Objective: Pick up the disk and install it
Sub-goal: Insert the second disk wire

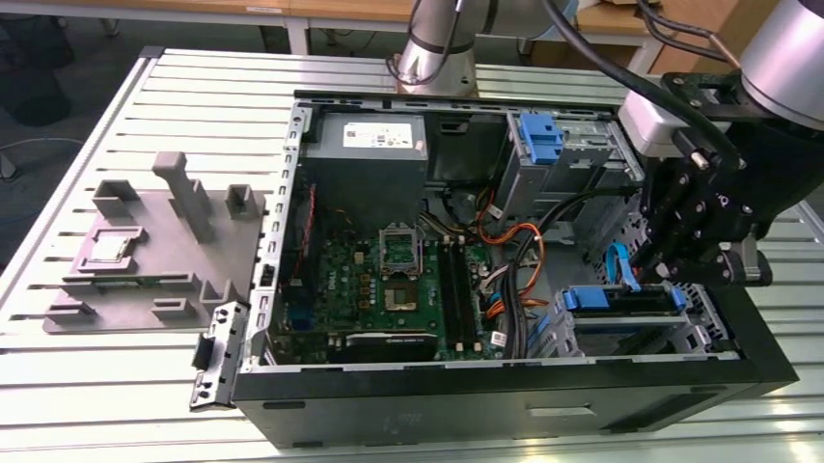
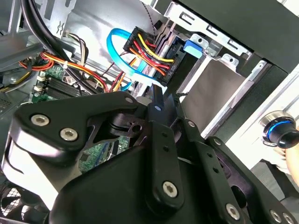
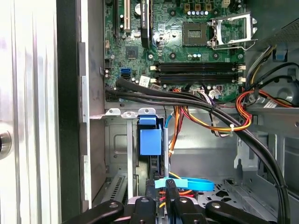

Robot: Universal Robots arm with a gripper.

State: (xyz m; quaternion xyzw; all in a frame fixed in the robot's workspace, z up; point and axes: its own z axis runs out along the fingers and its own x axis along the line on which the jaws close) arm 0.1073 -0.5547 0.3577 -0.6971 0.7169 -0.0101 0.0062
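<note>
Gripper (image 1: pixel 640 280) above the drive bay; fingers slightly apart beside a flat blue ribbon cable (image 3: pixel 187 183). Just beneath: the disk (image 1: pixel 624 301), blue plastic rails, seated in the grey metal cage. Bundled black and orange wires (image 3: pixel 201 105) cross nearby. Beyond, green motherboard (image 1: pixel 386 280).

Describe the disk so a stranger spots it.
In the exterior view, find the open black case, then its drive cage at the view's lower right. The disk sits slotted there, blue rails at both ends, unlike the bare blue bracket above.
</note>
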